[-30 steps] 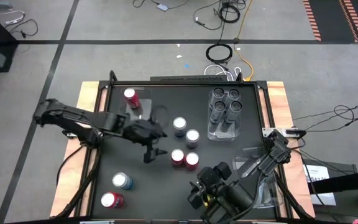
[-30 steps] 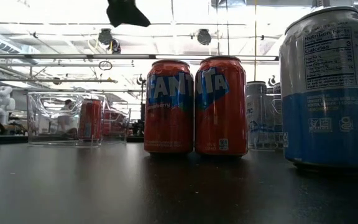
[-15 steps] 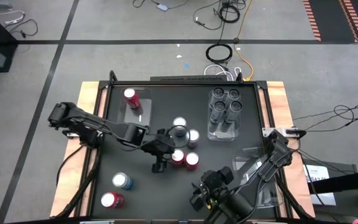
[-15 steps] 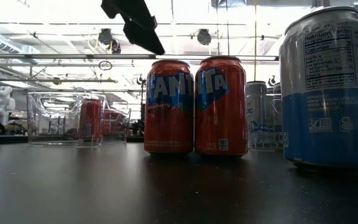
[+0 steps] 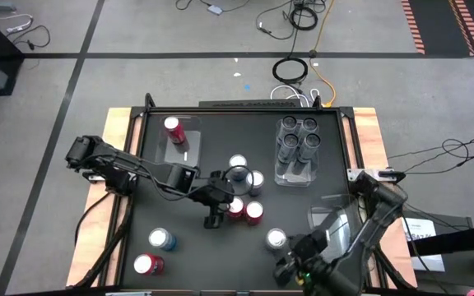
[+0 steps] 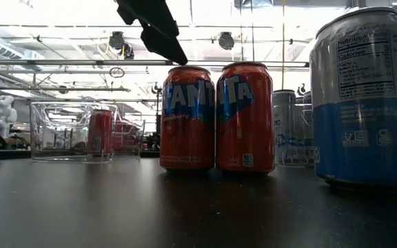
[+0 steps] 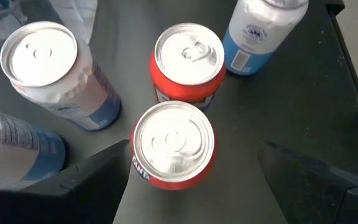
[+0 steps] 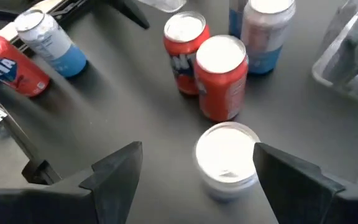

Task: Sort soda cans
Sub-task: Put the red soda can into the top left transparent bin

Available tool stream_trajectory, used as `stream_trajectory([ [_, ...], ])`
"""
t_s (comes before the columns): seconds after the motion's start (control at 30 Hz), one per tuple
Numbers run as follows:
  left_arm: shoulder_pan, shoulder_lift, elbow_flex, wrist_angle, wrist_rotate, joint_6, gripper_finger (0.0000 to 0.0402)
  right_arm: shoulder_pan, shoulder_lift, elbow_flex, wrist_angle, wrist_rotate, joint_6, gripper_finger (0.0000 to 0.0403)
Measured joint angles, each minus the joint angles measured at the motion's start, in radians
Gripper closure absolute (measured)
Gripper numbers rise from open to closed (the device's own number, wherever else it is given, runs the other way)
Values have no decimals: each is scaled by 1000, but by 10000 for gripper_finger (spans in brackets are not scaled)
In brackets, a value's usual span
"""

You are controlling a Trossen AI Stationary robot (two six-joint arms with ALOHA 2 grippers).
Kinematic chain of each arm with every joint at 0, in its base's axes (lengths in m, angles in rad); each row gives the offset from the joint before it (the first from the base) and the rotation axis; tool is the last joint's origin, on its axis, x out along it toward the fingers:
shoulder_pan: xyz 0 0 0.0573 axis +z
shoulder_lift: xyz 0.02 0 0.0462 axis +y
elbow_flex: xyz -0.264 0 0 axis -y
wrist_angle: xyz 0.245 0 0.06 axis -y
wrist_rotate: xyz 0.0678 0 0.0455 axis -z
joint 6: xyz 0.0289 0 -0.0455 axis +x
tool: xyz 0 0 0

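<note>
Two red cans [image 7: 173, 143] [image 7: 188, 59] stand side by side mid-table, with two blue-and-silver cans [image 5: 237, 164] [image 5: 256, 181] just beyond them. My left gripper [image 7: 191, 149] hangs open above the nearer red can [image 6: 187, 117], slanting down, one finger on each side of it and clear of it. My right gripper [image 8: 197, 149] is open near the table's front edge, just short of a lone blue-and-silver can [image 8: 227, 158] that stands on the table. Dark grey cans [image 5: 299, 140] fill a clear tray at the far right. One red can [image 5: 173, 127] stands in a clear tray at the far left.
A blue-and-silver can [image 5: 162, 239] and a red can [image 5: 146, 264] stand at the near left corner. A third clear tray [image 5: 336, 218] lies at the right edge beside my right arm. Bare dark tabletop [image 5: 196, 263] shows between the near-left cans and my right gripper.
My left gripper has gone toward the table's right and down, ending just above the two red cans, still open. My right gripper has drawn back toward the near right edge, uncovering the lone blue-and-silver can, which stays where it stood.
</note>
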Motion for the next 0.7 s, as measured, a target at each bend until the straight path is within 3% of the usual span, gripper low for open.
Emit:
stream_trajectory([
  [0.1, 4, 0, 0, 19, -2, 2, 45, -7, -115, -116, 12, 2, -44, 106],
  [0.2, 10, 0, 0, 27, -3, 1, 45, -11, -269, -295, 147, 6, -135, 106],
  [0.5, 34, 0, 0, 29, -5, 1, 45, -17, -683, -906, 983, 3, -539, 106],
  [0.7, 32, 16, 2, 33, -5, -3, 45, -51, -780, -1114, 1265, 5, -565, 106],
])
